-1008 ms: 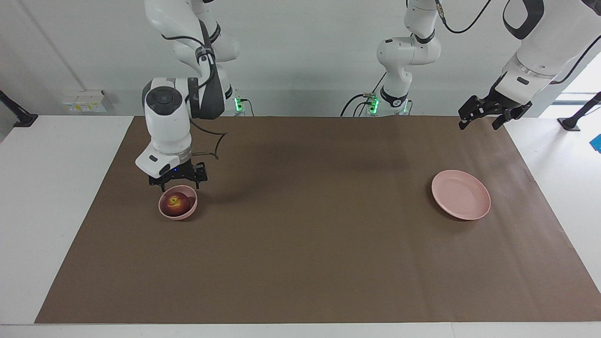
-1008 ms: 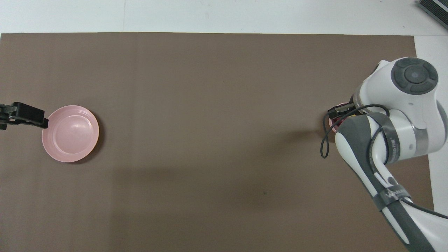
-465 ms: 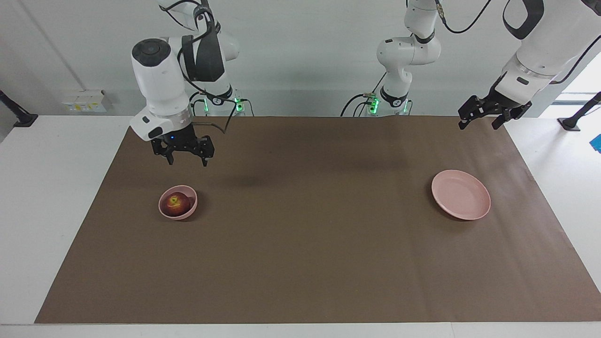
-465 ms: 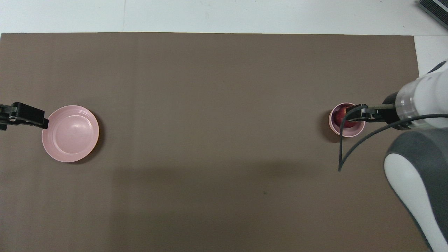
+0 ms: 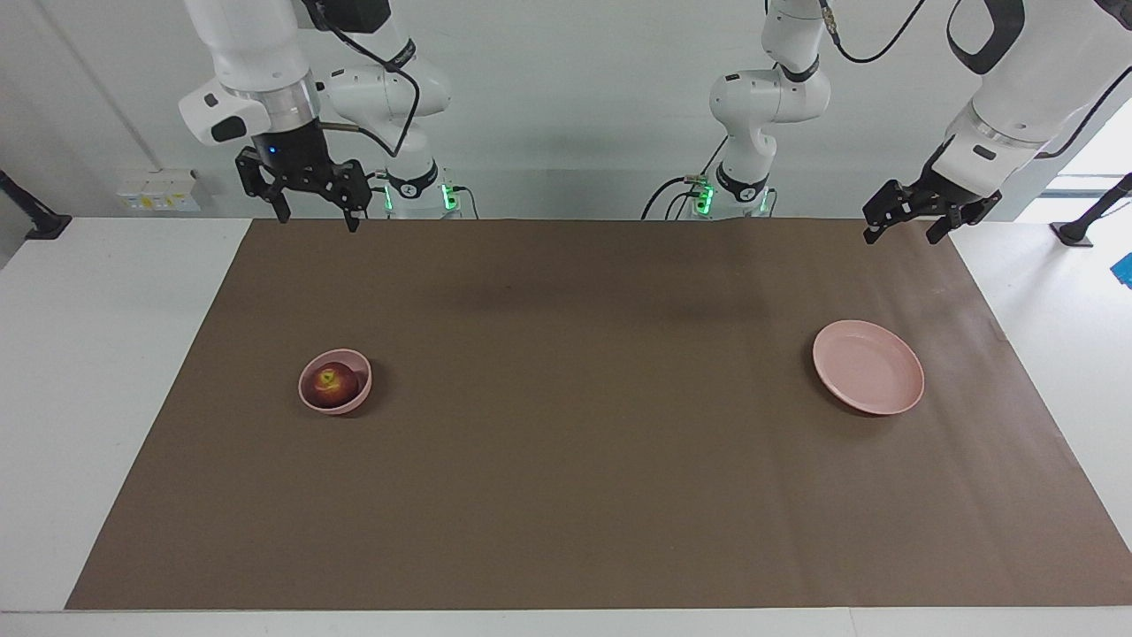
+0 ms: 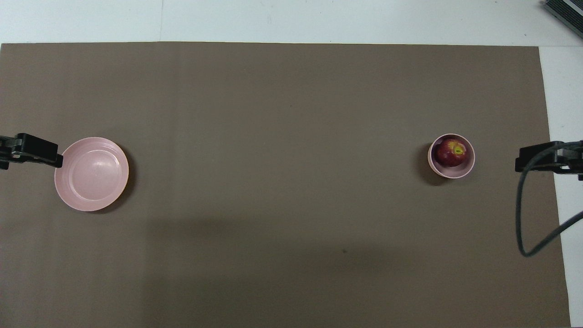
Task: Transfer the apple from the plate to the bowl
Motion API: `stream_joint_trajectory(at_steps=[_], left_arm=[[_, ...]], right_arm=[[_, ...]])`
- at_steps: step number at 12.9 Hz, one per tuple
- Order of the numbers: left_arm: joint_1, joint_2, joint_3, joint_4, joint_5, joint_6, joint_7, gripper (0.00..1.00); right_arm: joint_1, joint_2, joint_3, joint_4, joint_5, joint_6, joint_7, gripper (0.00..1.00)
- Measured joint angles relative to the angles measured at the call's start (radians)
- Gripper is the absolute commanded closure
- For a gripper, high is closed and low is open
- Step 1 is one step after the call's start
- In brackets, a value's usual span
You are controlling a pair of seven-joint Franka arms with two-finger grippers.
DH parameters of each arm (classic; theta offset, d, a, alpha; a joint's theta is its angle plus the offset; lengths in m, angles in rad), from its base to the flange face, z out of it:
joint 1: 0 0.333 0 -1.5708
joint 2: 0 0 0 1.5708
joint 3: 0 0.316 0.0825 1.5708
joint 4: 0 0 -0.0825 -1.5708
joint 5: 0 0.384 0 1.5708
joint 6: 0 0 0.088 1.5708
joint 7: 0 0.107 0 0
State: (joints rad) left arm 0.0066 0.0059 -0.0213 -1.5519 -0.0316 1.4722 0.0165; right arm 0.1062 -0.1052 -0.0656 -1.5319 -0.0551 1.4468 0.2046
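Dark red apple [image 5: 332,385], yellow patch up, sits in the small pink bowl [image 5: 357,398] at the right arm's end of the mat [image 5: 566,495]. The right gripper [image 5: 312,217], fingers spread, has climbed from just above the bowl and now hangs high at its 12 o'clock. Over at the plate's [image 5: 868,367] 1 o'clock, the left gripper [image 5: 902,234] waits unmoved, fingers apart.

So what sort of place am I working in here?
Most likely a robotics lab, not a kitchen: two arms at a white table under a brown mat, bare wall, wall sockets. Only props: the apple in a bowl and a plate; both grippers hang raised.
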Motion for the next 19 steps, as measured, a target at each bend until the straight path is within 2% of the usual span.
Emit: stream_joint_trajectory(at_steps=[4, 19], left_arm=[[0.0, 0.0, 0.0, 0.0, 0.0, -0.003, 0.0, 0.0], [0.0, 0.0, 0.0, 0.0, 0.0, -0.012, 0.0, 0.0]], right_arm=[[-0.009, -0.018, -0.046, -0.028, 0.003, -0.003, -0.143, 0.0], [-0.008, -0.029, -0.045, -0.067, 0.005, -0.003, -0.226, 0.0]])
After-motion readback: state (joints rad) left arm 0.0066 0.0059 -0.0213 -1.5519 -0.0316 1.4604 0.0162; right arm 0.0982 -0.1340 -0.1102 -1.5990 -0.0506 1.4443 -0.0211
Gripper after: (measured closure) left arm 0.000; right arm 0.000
